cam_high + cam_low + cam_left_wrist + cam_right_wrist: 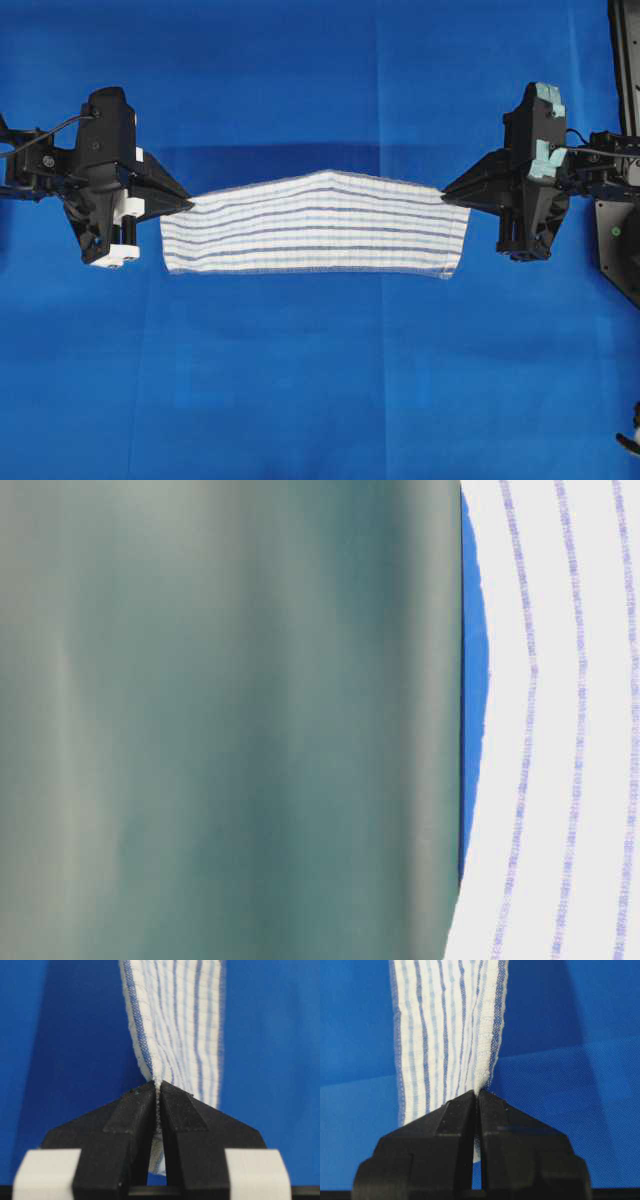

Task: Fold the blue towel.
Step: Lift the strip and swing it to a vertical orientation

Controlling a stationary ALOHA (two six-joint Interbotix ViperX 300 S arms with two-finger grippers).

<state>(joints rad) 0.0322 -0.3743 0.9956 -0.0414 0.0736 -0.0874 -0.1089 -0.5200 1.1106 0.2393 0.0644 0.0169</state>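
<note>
Towel [315,225] hangs stretched between the two tools, clear of the surface [320,400], with its long axis running straight from one tool to the other. The left tool [190,203] is pressed together on the towel's left upper corner; the left wrist view shows its jaws closed with cloth pinched at the tips. The right tool [445,192] is likewise pressed together on the right upper corner, fabric gathered into the closed tips in the right wrist view. Each tool points inward toward the other, so the towel lies directly ahead of both and neither arm is nearer to it. The held edge rises slightly toward the middle, while the free edge droops below it and casts a shadow on the surface behind. The towel is white woven cloth with thin dark-blue and pale-blue stripes running along its length, bunched into small pleats at each grip. The coming move likely depends on keeping both corners level and the span taut while the free edge is laid down.
</note>
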